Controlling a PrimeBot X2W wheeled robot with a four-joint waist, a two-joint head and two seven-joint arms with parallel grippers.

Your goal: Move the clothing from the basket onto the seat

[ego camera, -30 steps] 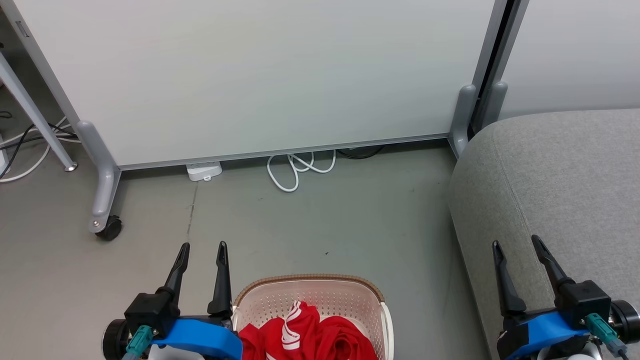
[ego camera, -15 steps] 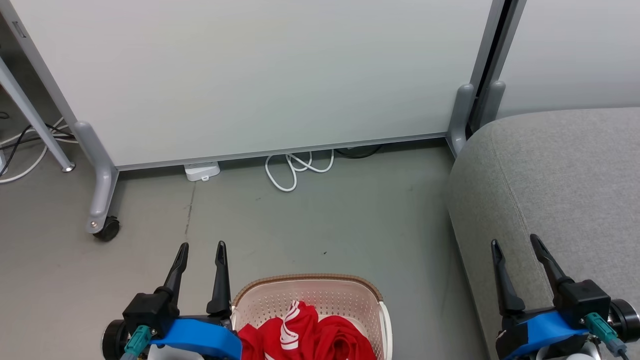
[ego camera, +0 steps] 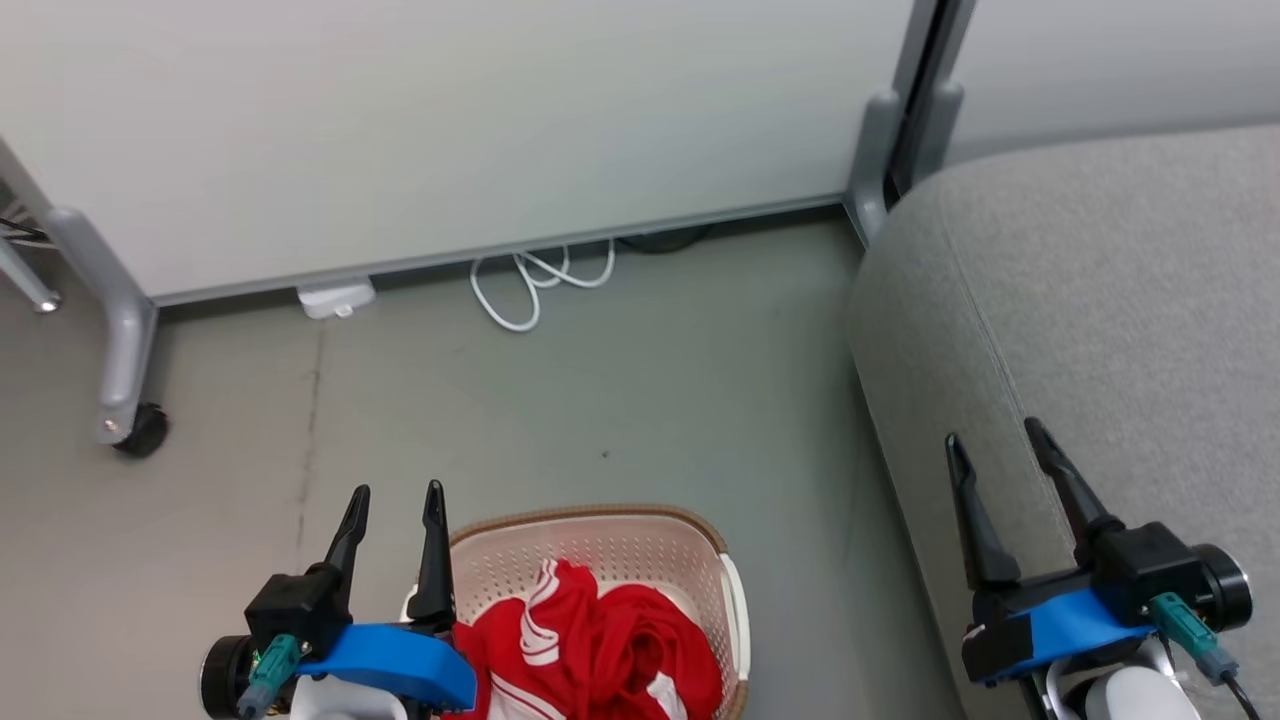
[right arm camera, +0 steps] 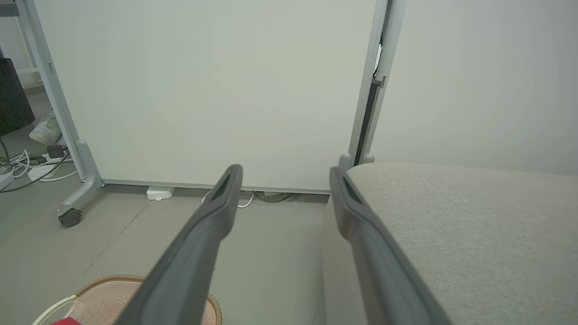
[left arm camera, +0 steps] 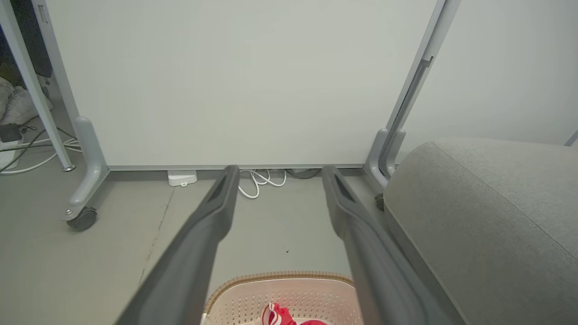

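The head camera dips and swings a touch from a second ago, so more of the basket [ego camera: 585, 516] slides up into the head view. The things themselves sit exactly where they were on the floor [ego camera: 600, 400].

Both arms keep their ready pose. The left hand [ego camera: 397, 488] hangs just beside the basket's left rim, fingers spread wide and empty. The right hand [ego camera: 990, 432] hovers over the front edge of the seat [ego camera: 1100, 300], equally released, nothing between its fingers.

The clothing [ego camera: 600, 650] lies heaped inside the basket, red folds with white stripes showing (how many pieces are in that heap, I can't tell from here).

Smart set-up, I'd say: the basket stands on the floor near the seat's left side, a strip of bare floor between them, so the carry is short. One hand is stationed at the source, the other at the destination. Nothing is lifted yet, so the job looks to be at its very start. The likely next call is the left hand reaching down into the pile.
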